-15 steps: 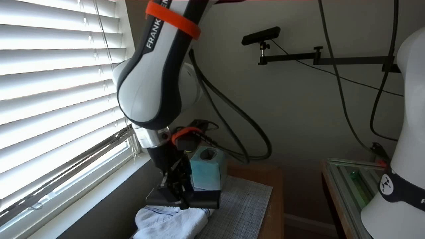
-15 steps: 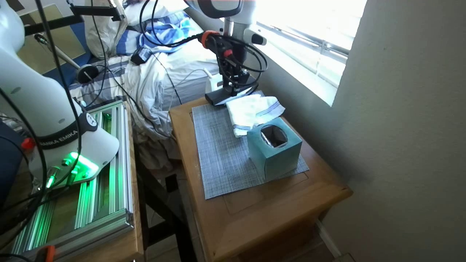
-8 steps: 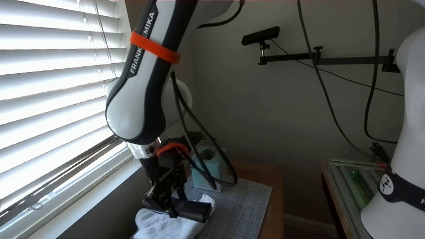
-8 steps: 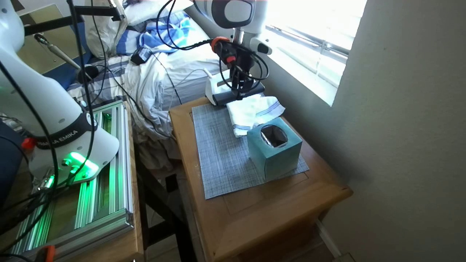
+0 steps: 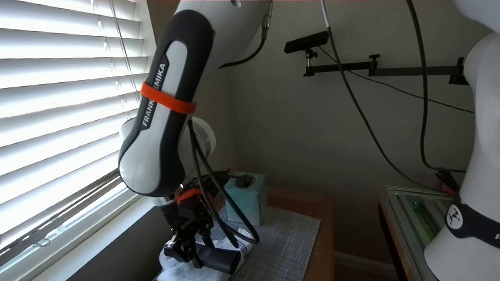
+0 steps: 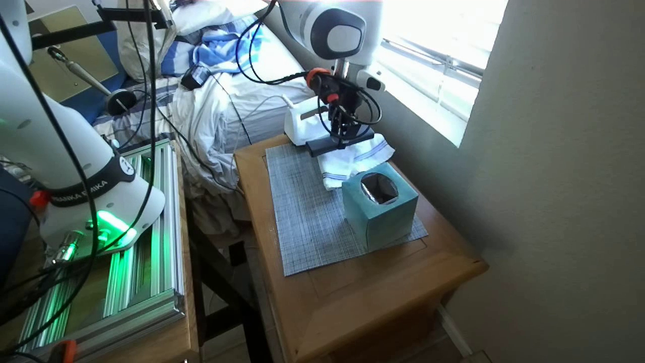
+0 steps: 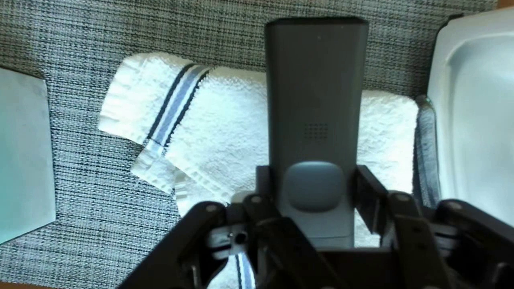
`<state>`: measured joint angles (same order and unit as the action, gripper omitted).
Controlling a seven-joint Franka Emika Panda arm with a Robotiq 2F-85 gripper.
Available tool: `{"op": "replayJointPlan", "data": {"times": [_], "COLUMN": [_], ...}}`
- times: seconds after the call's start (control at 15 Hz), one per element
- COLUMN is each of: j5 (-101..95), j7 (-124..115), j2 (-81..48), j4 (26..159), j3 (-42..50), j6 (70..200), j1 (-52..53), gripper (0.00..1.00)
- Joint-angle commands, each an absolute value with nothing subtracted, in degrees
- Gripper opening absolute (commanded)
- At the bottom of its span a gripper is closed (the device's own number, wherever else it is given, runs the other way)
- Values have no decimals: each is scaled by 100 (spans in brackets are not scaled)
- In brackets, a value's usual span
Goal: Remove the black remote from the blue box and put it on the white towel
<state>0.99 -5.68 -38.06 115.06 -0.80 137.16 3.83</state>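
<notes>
The black remote point(image 7: 315, 88) is held between the fingertips of my gripper point(image 7: 314, 185), lengthwise away from the wrist in the wrist view. The remote also shows in both exterior views point(image 5: 220, 259) point(image 6: 323, 146), with my gripper point(image 5: 198, 254) around its middle. The folded white towel point(image 7: 225, 108) with blue stripes lies directly under the remote, also in both exterior views point(image 5: 177, 272) point(image 6: 352, 160). How small the gap between remote and towel is, I cannot tell. The blue box point(image 6: 385, 227) stands beside the towel, its top opening facing up; its side shows in the wrist view point(image 7: 24, 160).
A grey woven mat point(image 6: 312, 227) lies under towel and box on the wooden table point(image 6: 352, 312). A white appliance with a handle point(image 6: 301, 126) stands just beyond the towel, and in the wrist view point(image 7: 478, 128) it borders the towel. The window sill point(image 5: 97, 242) runs alongside.
My gripper has come down with the remote held in it and moved over the towel, rightward in an exterior view. The towel and blue box have stayed in place.
</notes>
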Motion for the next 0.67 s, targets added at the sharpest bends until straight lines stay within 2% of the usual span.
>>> {"op": "replayJointPlan", "data": {"times": [0.0, 0.07, 0.13, 0.2, 0.4, 0.6], "j5": [-24, -15, -15, 7, 61, 60], "j7": [-702, -688, -689, -665, -493, -133], "j2": [-4214, -4277, -4317, -4318, -3733, -2809], "j4": [11065, 10990, 10965, 10981, 11631, 12533], "j3": [42, 45, 58, 51, -28, -102], "j6": [13658, 13588, 13567, 13579, 13748, 13503], "j1": [500, 502, 506, 488, 406, 268], "gripper": [28, 28, 78, 80, 99, 100]}}
